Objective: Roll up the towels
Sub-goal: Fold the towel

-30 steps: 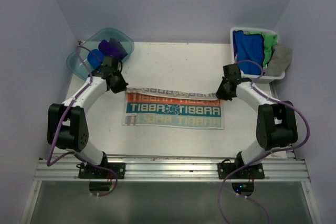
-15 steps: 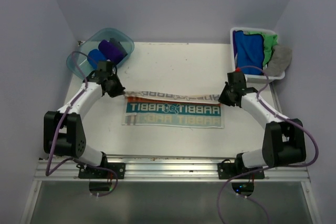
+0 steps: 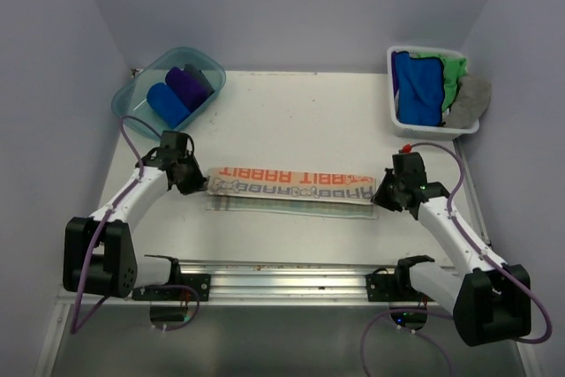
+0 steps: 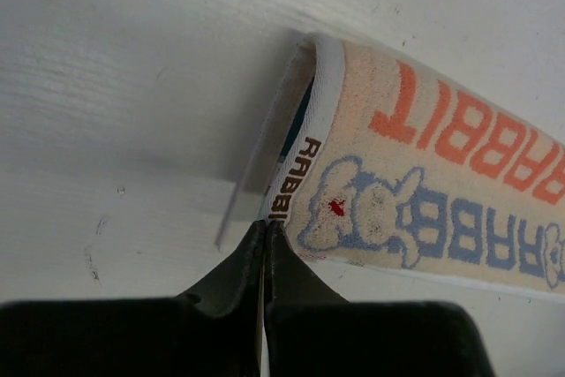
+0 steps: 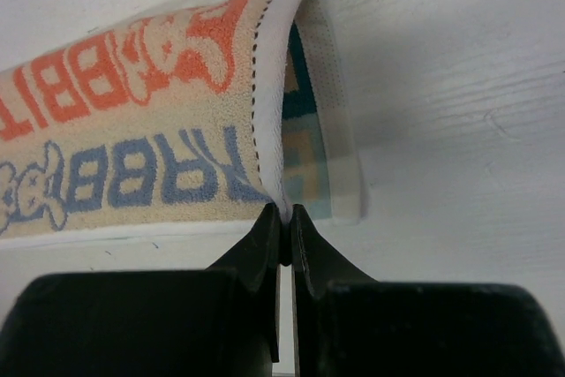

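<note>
A cream towel (image 3: 291, 190) with orange and blue RABBIT lettering lies folded lengthwise across the table's middle. My left gripper (image 3: 196, 183) is shut on its left corner (image 4: 287, 205), and my right gripper (image 3: 385, 196) is shut on its right corner (image 5: 281, 196). The folded-over layer (image 5: 132, 130) lies on the lower layer, whose teal edge (image 5: 305, 139) shows beneath. Rolled blue (image 3: 168, 103) and purple (image 3: 187, 86) towels sit in the teal tub (image 3: 128, 99). Blue (image 3: 415, 86), green (image 3: 454, 77) and grey (image 3: 468, 99) towels fill the white basket (image 3: 428, 129).
The tub stands at the table's back left corner, the basket at the back right. Pale walls close in on the left, right and back. A metal rail (image 3: 282, 275) with both arm bases runs along the near edge.
Both grippers have drawn the towel's far edge toward the near side, folding it over itself. The towel now shows a narrow strip with orange lettering on top.
</note>
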